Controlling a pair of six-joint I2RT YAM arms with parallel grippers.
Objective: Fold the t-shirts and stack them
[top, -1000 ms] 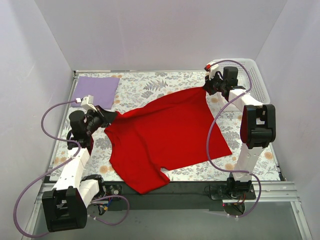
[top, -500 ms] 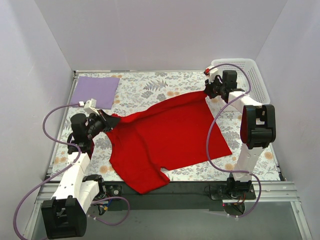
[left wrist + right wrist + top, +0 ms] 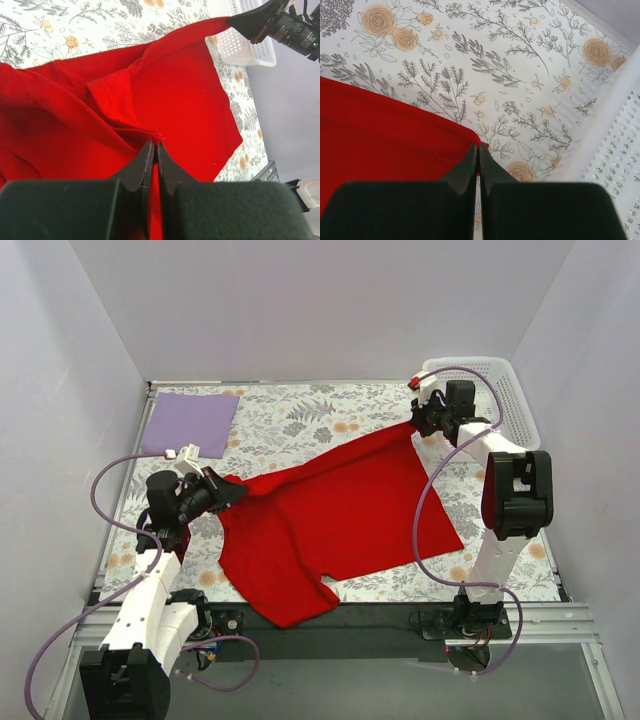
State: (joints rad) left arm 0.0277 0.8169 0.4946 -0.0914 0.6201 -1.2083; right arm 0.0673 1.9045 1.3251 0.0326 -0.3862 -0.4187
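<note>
The red t-shirt lies spread over the middle of the floral table, stretched between both arms. My left gripper is shut on its left corner, also seen in the left wrist view, where bunched red cloth fans out ahead. My right gripper is shut on the shirt's far right corner, seen in the right wrist view with the red cloth to its left. The folded lavender t-shirt lies flat at the far left corner.
A white mesh basket stands at the far right, just beyond my right gripper; its wall shows in the right wrist view. White walls enclose the table. The shirt's near sleeve hangs over the table's front edge.
My left gripper has moved toward the near right with the shirt corner, away from the lavender shirt. The red cloth's left edge has shifted with it. My right gripper has barely moved.
</note>
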